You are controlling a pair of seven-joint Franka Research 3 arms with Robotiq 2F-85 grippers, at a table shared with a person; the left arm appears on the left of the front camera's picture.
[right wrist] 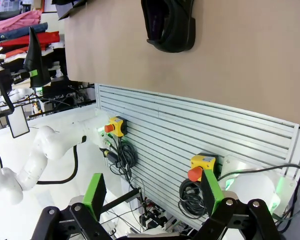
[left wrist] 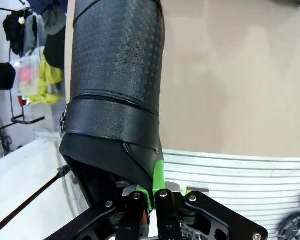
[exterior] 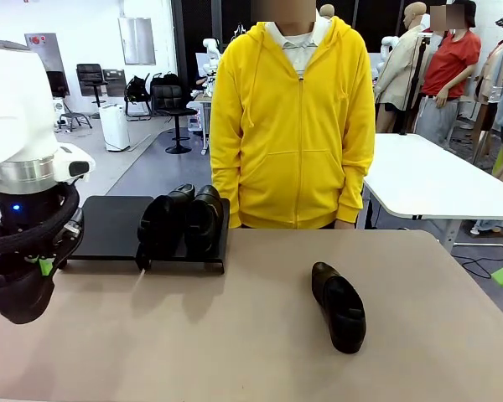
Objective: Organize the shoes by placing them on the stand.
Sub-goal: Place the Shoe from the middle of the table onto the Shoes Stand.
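My left gripper (left wrist: 151,196) is shut on the heel rim of a black loafer (left wrist: 115,75), which hangs above the table's near left corner (exterior: 21,297). On the right half of the black stand (exterior: 109,224) at the far left, two loafers (exterior: 163,219) (exterior: 203,218) sit side by side. Another loafer (exterior: 339,311) lies on the table right of centre, and the right wrist view shows it at the top (right wrist: 170,25). My right gripper (right wrist: 153,195) is open, off the table's near edge, with nothing between its green pads (right wrist: 95,195).
A person in a yellow hoodie (exterior: 293,126) stands at the far side, just behind the table. The tan tabletop (exterior: 235,335) is bare between the stand and the lone shoe. A white table (exterior: 436,180) stands behind on the right. The stand's left half is unoccupied.
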